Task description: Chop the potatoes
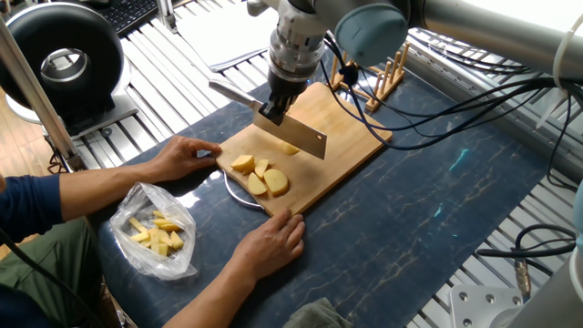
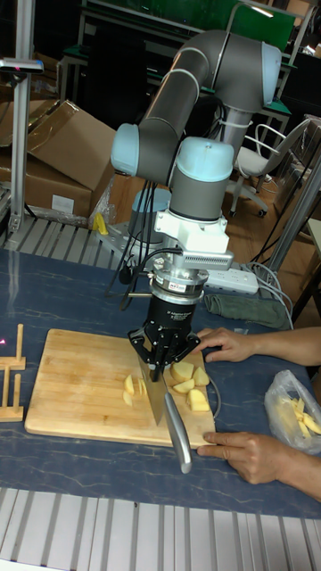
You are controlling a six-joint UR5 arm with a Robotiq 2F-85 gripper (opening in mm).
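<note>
On the wooden cutting board point(image 1: 337, 123) point(image 2: 76, 379), the gripper point(image 1: 276, 105) point(image 2: 162, 357) is clamped on a knife point(image 1: 291, 134) point(image 2: 169, 412) whose blade is held above the board. A cluster of potatoes point(image 1: 259, 175) point(image 2: 190, 382) lies just beside the blade toward the person's hands point(image 1: 271, 241) point(image 2: 250, 453), which steady the board's edge. One smaller potato piece point(image 1: 290, 148) point(image 2: 134, 387) sits close against the blade's other side.

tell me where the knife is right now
The knife is shut in the gripper, blade over the cutting board, just behind the potato pieces.
</note>
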